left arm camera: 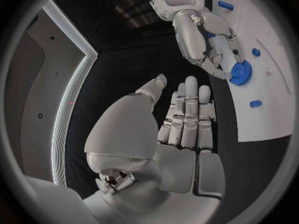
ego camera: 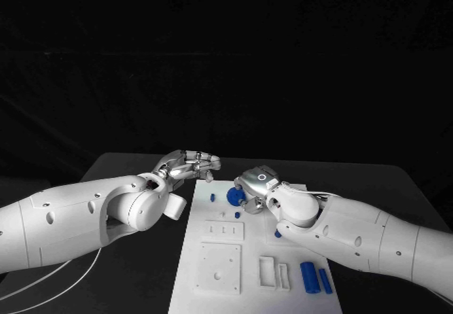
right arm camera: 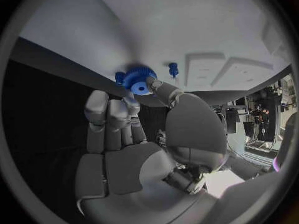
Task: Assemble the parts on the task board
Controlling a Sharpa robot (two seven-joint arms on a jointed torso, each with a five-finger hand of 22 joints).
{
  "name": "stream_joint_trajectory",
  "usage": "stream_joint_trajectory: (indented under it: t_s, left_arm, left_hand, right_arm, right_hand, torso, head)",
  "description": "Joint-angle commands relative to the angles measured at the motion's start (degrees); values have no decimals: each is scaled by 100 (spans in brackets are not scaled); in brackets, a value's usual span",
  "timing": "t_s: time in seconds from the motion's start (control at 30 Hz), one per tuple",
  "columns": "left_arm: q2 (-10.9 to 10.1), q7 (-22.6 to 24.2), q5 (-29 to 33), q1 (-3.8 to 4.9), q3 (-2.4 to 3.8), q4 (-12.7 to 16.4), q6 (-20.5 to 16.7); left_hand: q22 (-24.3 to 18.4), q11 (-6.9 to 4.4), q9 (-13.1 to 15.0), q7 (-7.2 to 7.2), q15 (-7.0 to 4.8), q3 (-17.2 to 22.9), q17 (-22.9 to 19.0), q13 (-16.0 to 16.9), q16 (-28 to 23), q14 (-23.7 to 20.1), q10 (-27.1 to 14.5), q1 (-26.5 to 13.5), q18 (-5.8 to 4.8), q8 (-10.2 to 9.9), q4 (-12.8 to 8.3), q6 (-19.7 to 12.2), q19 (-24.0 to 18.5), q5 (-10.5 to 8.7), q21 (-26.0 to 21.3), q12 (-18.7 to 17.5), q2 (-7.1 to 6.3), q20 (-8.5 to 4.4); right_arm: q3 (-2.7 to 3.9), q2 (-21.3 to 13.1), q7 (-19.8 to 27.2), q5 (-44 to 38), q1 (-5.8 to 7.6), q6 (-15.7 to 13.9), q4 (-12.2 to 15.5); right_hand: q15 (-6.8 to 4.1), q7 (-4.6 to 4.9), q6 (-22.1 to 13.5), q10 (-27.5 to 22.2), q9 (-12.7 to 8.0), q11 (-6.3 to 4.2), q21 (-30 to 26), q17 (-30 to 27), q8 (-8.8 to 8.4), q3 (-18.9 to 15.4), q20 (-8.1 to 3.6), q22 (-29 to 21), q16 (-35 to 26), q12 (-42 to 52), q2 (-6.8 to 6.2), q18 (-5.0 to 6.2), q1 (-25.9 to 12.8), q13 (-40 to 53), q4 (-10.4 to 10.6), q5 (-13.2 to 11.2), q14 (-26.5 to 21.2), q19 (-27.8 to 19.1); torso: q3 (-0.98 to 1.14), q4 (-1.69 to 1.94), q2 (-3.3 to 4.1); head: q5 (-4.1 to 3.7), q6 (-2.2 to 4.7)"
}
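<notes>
I see a blue gear (right arm camera: 138, 79), toothed rim, raised hub with centre hole, pinched in my right hand (right arm camera: 134, 134) at the white task board's (ego camera: 247, 261) far end, my left hand (left arm camera: 184, 122) beside the board, fingers straight, holding nothing.

White arms, silver hands

I'm seeing two glossy white arms with rounded shells and small dark screw holes; the left hand (ego camera: 189, 163) and right hand (ego camera: 253, 186) are showing segmented silver fingers (pale pads inside), and thin white cables are trailing under the left arm.
</notes>
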Motion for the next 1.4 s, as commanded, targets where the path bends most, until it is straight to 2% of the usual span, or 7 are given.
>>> stream_joint_trajectory:
  t_s: [0.03, 0.47, 0.67, 0.9, 1.0, 1.03, 1.4]
  left_arm:
    - [18, 39, -14, 13, 6, 15, 41]
    - [19, 39, -14, 13, 6, 9, 34]
    - [6, 46, -15, 13, 6, 18, 24]
    - [11, 49, -15, 14, 6, 19, 32]
    - [4, 44, -15, 14, 6, 22, 31]
    - [2, 46, -15, 14, 6, 22, 26]
    - [-12, 43, -15, 14, 6, 24, 22]
  left_hand:
    - [-9, 13, 8, -14, -8, 6, -6, 7, 29, -35, 25, -67, 76, -40, -38, -24, 0, 28, 32, -39, 10, -21]
    - [-19, 13, 11, -12, -8, 59, -8, 17, 32, -35, 29, -129, 75, -45, -112, -26, -4, 28, 45, -48, 10, -21]
    - [-26, 13, 14, -11, -8, 104, -9, 24, 34, -35, 30, -175, 75, -50, -177, -28, -7, 28, 56, -53, 8, -21]
    - [-31, 14, 17, -10, -7, 132, -10, 28, 35, -35, 30, -207, 74, -51, -215, -27, -9, 29, 62, -55, 8, -21]
    - [-37, 15, 20, -9, -7, 172, -11, 34, 37, -35, 29, -255, 74, -55, -271, -28, -10, 30, 72, -58, 11, -21]
    - [-39, 15, 21, -9, -7, 191, -11, 36, 38, -36, 28, -277, 75, -56, -296, -29, -10, 30, 78, -59, 13, -21]
    - [-90, 18, 71, -2, -5, 676, -13, 90, 64, -37, 22, -843, 78, -64, -921, -36, -29, 28, 198, -61, 40, -18]
  right_arm:
    - [-12, 23, 64, 28, -12, 94, -4]
    - [-13, 49, 50, 182, -11, 174, -38]
    - [-13, 11, 88, 320, -10, 322, -34]
    - [-13, 7, 246, 506, -10, 572, -103]
    - [-13, 0, 275, 582, -10, 611, -123]
    - [-13, -2, 283, 595, -10, 622, -131]
    - [-13, -64, 330, 798, -9, 764, -103]
  right_hand:
    - [-3, 167, 103, 12, -16, 30, 10, 8, -17, -10, -3, 78, -27, -40, -37, 488, 37, -10, 11, 40, 8, 19]
    - [41, 214, -403, -25, -141, 75, -8, 22, -294, -76, 4, 74, -66, -65, -75, 488, 71, -12, -24, 52, 12, 0]
    - [-24, 144, -925, -34, -199, 8, 2, 46, -490, -203, 5, 86, -86, -77, -79, 488, 163, -11, -282, 1068, 10, -15]
    - [-21, 147, -953, -38, -182, 11, 4, 54, -472, -263, 9, 86, -92, -80, -63, 488, 165, -10, -353, 1253, 12, -18]
    - [22, 86, -976, -55, -114, 0, 25, 85, -412, -12, -7, 102, -73, -70, 138, 488, 274, 3, -589, 3228, -9, -52]
    - [-47, 116, -991, -48, -85, -17, 55, 89, -380, -212, 3, 102, -79, -65, 259, 488, 203, 7, -767, 3456, 1, -29]
    - [-109, 42, -919, -38, -14, -86, 44, 103, -252, -71, 50, 85, -117, -85, 627, 488, 78, 3, -1070, 3635, 12, -51]
  torso:
    - [1, -5, -1]
    - [3, -9, -4]
    - [1, -8, -4]
    - [2, -14, -3]
    - [0, -12, -5]
    - [2, -13, -4]
    - [3, -19, 0]
  head:
    - [5, -6]
    - [7, 2]
    - [20, -3]
    - [32, -11]
    - [32, -14]
    - [34, -16]
    - [39, -24]
